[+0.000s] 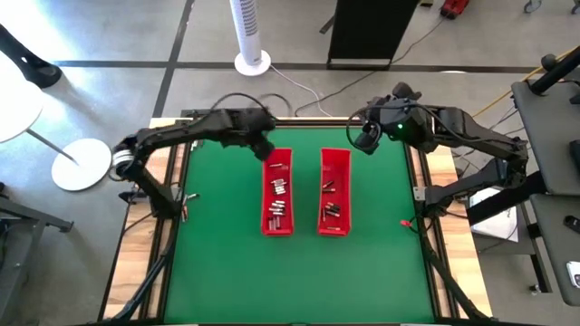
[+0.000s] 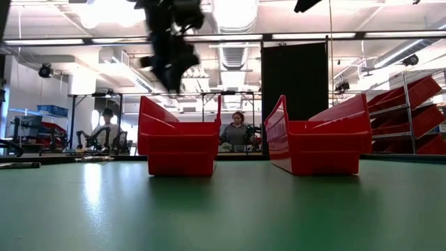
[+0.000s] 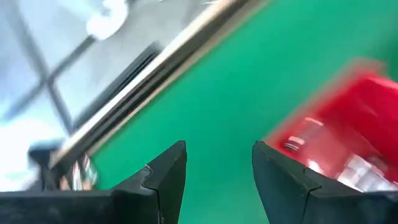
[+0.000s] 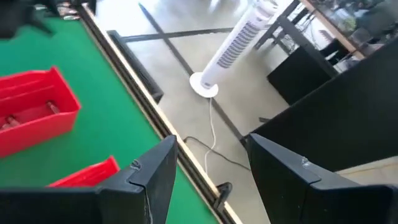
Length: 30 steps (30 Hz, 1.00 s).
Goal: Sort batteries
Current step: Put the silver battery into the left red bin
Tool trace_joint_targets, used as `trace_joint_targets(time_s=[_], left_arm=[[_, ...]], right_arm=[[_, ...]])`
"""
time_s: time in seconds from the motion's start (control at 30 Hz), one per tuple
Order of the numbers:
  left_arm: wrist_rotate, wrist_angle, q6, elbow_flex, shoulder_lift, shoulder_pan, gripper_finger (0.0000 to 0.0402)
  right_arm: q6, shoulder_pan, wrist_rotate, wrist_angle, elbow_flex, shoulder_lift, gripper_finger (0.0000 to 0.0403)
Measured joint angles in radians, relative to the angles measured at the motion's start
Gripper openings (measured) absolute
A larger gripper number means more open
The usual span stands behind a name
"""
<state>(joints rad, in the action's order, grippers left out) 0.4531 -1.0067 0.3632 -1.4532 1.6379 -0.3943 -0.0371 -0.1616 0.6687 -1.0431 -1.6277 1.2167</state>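
Holding batteries (image 1: 278,195) — two red trays (image 1: 292,163), left fuller.

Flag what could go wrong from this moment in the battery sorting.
The left end effector, open and empty, hangs over the far end of the left tray; descending, it could clip the rim. The batteries lie crowded, so a pick might take two. The right end effector waits open beside the right tray.

No words, labels, brand names or numbers can be read in any view. Whatever is printed on the things here is too small or blurred to read.
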Motion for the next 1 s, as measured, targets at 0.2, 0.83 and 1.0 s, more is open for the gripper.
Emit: trace_joint_targets(time_s=[0.2,0.83,1.0], left_arm=[[0.021,0.111,0.357,0.239,-0.146,-0.223,0.0162],[-0.002,0.474,0.379,0.501,-0.032,-0.626,0.0162],[-0.029,0.493,0.347,0.439,0.088,-0.634,0.0161]], right_arm=[[-0.017,-0.009,-0.147,0.002,0.046,0.003,0.0189],[-0.002,-0.044,-0.197,0.168,0.071,0.005,0.0189],[0.073,-0.044,-0.198,0.171,0.071,0.005,0.0189]])
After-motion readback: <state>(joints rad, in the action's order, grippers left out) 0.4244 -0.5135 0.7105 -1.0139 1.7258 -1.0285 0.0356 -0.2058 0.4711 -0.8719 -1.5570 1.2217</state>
